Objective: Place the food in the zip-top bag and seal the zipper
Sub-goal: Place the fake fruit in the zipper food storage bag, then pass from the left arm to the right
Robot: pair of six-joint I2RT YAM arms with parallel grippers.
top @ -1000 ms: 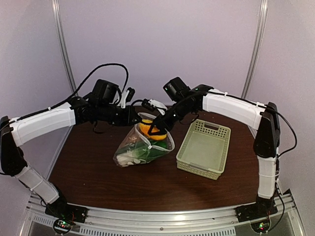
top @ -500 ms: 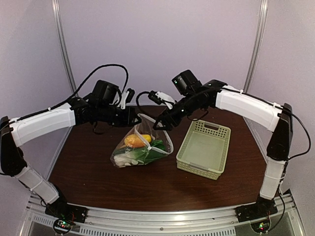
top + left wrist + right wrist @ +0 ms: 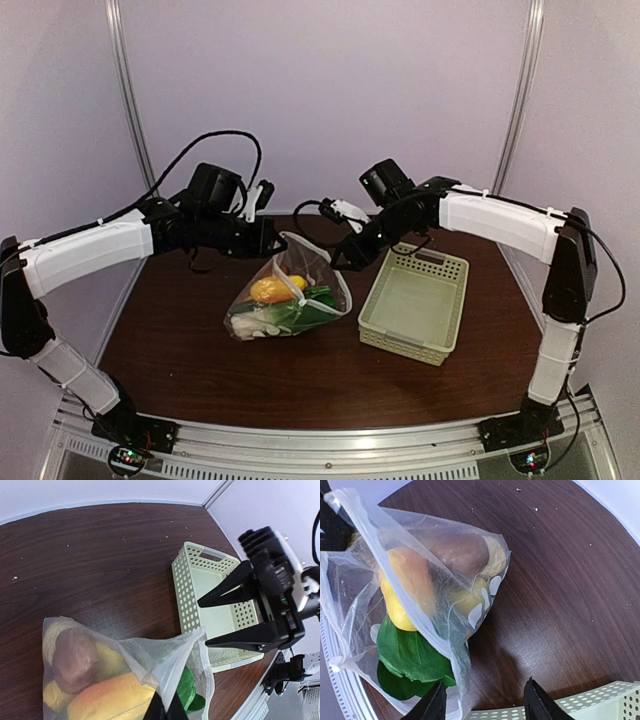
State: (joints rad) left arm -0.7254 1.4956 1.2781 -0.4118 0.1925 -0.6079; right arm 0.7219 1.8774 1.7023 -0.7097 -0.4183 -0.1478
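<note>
The clear dotted zip-top bag (image 3: 288, 300) lies on the table with its mouth lifted and open. My left gripper (image 3: 281, 240) is shut on the bag's upper mouth edge; in the left wrist view its fingertips (image 3: 167, 711) pinch the plastic. Inside the bag are an orange-yellow piece (image 3: 110, 700), a brown round piece (image 3: 455, 552), a yellow lemon (image 3: 465, 600) and a green leafy vegetable (image 3: 410, 660). The zipper strip (image 3: 440, 645) runs unsealed along the mouth. My right gripper (image 3: 345, 257) is open and empty, just right of the bag's mouth, and also shows in its own wrist view (image 3: 485, 705).
A pale green lattice basket (image 3: 415, 300) stands right of the bag, with nothing seen inside it. It shows in the left wrist view (image 3: 192, 587) and at the right wrist view's lower edge (image 3: 580, 705). The right gripper hangs between bag and basket.
The right gripper let the orange-yellow piece go into the bag, drew out of the mouth and moved right toward the basket. The piece settled lower in the bag. The left gripper held still.
</note>
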